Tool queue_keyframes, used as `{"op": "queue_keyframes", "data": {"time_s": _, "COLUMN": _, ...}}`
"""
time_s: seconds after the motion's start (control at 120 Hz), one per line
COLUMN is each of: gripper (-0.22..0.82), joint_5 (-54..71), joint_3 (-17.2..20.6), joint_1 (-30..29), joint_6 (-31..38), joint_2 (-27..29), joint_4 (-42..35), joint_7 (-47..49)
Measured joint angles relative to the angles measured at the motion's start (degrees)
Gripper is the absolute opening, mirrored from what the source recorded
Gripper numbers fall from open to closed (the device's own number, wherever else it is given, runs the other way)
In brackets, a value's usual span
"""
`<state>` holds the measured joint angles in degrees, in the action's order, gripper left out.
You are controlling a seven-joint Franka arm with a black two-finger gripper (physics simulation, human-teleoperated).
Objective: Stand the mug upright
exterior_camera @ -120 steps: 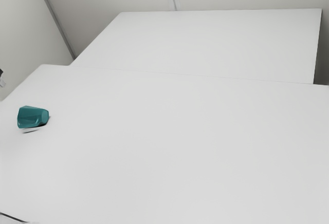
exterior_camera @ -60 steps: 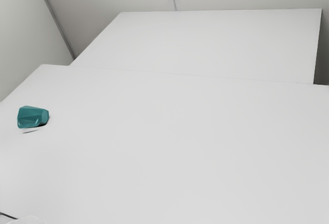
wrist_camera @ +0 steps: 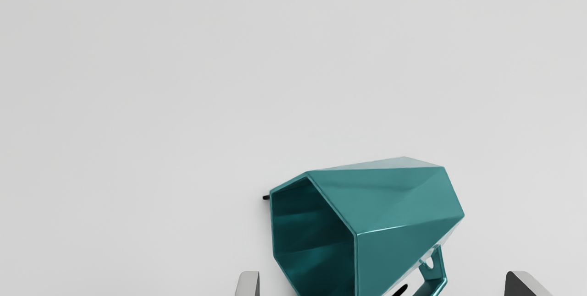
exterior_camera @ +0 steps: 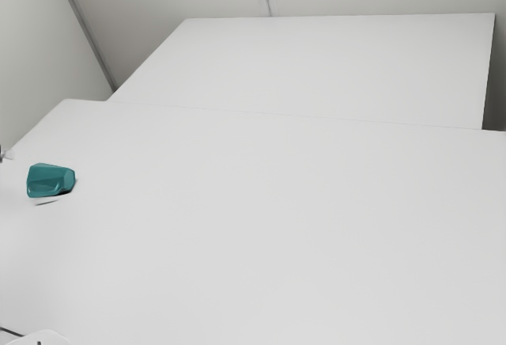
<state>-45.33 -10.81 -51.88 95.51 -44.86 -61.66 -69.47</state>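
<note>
The teal faceted mug [exterior_camera: 50,180] lies on its side near the table's edge at the exterior view's left, its narrower base toward that view's right. At the left border, just above the mug in the picture, a small part of my gripper [exterior_camera: 5,155] shows. In the wrist view the mug [wrist_camera: 390,204] has its open mouth toward one finger and its handle [wrist_camera: 440,271] on the side near the fingertips' line. My gripper [wrist_camera: 385,283] stands open, its fingers wide apart, with no contact on the mug visible.
The white table [exterior_camera: 261,218] extends toward the exterior view's right, with another white surface [exterior_camera: 316,68] behind it and pale walls beyond. A white rounded piece [exterior_camera: 49,337] with dark marks sits at the exterior view's bottom left corner.
The gripper part at the exterior view's left border now appears lower than a second ago, nearer the mug. The white rounded piece at bottom left shows more. The mug has not moved.
</note>
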Motion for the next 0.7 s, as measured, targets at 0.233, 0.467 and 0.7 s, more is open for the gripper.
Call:
{"op": "queue_keyframes", "data": {"time_s": 0.233, "gripper": 0.58, "joint_5": -8.1, "joint_3": -0.2, "joint_1": -0.6, "joint_6": -3.2, "joint_2": -2.8, "joint_4": 0.0, "joint_7": 1.6}}
{"op": "queue_keyframes", "data": {"time_s": 0.467, "gripper": 0.58, "joint_5": -12.1, "joint_3": -0.5, "joint_1": -0.9, "joint_6": -6.3, "joint_2": -4.1, "joint_4": -0.9, "joint_7": 3.4}}
{"op": "queue_keyframes", "data": {"time_s": 0.7, "gripper": 0.58, "joint_5": -13.8, "joint_3": -0.6, "joint_1": -1.3, "joint_6": -7.7, "joint_2": -5.1, "joint_4": -3.1, "joint_7": 4.7}}
